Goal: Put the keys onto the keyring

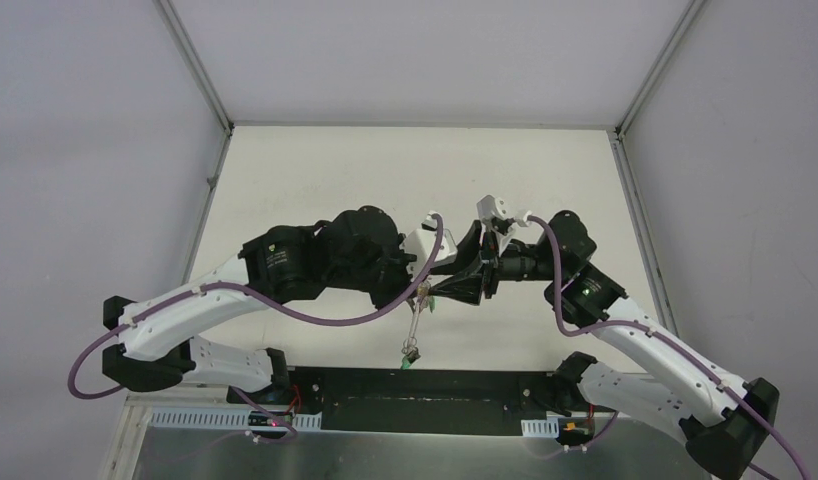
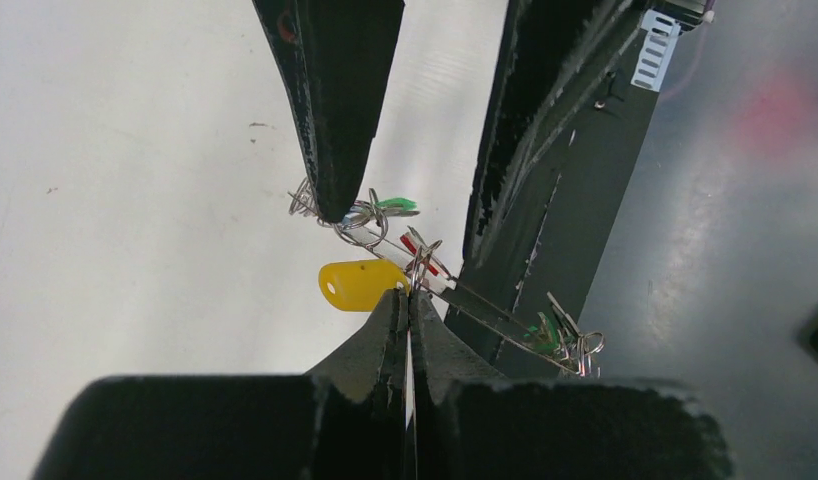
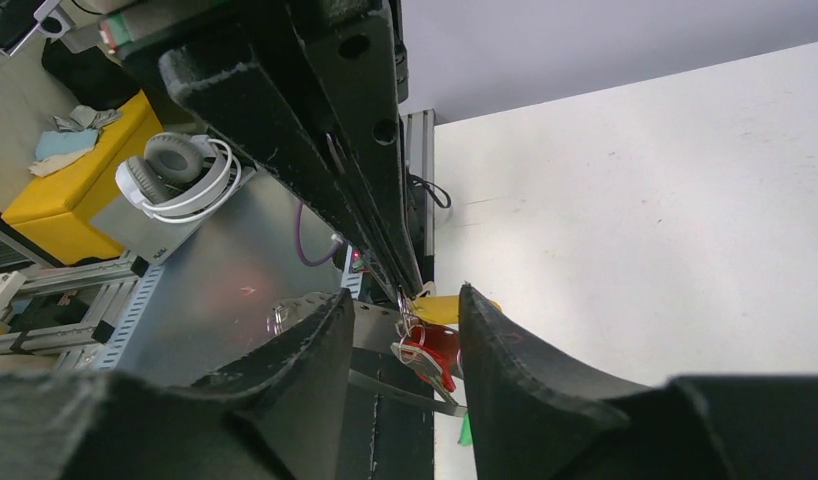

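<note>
Left end effector (image 2: 407,297) clamped shut on the keyring (image 2: 497,318), holding it above the tabletop (image 2: 135,200). Right end effector (image 3: 405,296) partly open, fingers either side of the bunched keys (image 2: 361,284) (yellow, red, green tags), not closed on them. Keyring hangs down, more keys at its low end.

A white table (image 1: 315,180) stood inside pale grey walls (image 1: 85,150) joined by slim metal corner posts (image 1: 195,65), under soft, even light. Along its near edge ran a black plate (image 1: 425,400) and a brushed metal sheet (image 1: 385,455). Beyond the edge, grey headphones (image 3: 175,175) lay beside a yellow box (image 3: 85,190).
</note>
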